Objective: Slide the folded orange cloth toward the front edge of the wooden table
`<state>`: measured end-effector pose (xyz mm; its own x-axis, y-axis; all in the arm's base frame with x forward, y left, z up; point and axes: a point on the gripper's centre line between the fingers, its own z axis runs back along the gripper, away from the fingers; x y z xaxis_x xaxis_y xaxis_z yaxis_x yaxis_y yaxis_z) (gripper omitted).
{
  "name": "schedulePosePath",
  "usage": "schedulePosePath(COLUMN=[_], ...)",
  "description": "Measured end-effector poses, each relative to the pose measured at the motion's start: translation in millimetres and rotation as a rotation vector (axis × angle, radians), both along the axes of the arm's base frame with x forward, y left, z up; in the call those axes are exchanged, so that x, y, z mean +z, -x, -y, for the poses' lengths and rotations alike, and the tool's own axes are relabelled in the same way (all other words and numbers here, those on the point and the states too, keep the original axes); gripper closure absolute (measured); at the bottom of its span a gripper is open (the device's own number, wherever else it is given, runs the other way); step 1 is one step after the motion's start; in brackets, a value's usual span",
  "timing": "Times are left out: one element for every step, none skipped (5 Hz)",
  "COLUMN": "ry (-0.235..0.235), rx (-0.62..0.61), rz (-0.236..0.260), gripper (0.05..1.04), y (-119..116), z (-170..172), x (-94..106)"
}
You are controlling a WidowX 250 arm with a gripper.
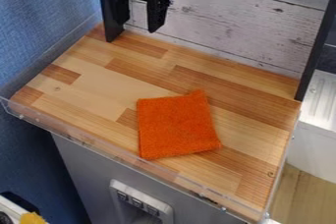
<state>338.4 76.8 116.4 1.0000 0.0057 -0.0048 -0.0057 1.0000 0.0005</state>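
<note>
1 orng cloth (176,126) on wood top (101,83) w/ clear lip (80,137) | end effector (136,30) nr back, spread

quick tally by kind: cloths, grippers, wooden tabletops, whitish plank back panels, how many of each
Orange cloth: 1
Black gripper: 1
Wooden tabletop: 1
Whitish plank back panel: 1
Total: 4
</note>
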Motion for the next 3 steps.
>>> schedulePosePath(ry=[-0.002, -0.005, -0.006], rx=[0.003, 0.003, 0.001], rz=[-0.011, -0.013, -0.017], gripper=[0.089, 0.087, 0.084], y=[-2.1, -4.2, -7.2], z=[4.3, 8.8, 11.3], x=[-1.3, 1.0, 0.0])
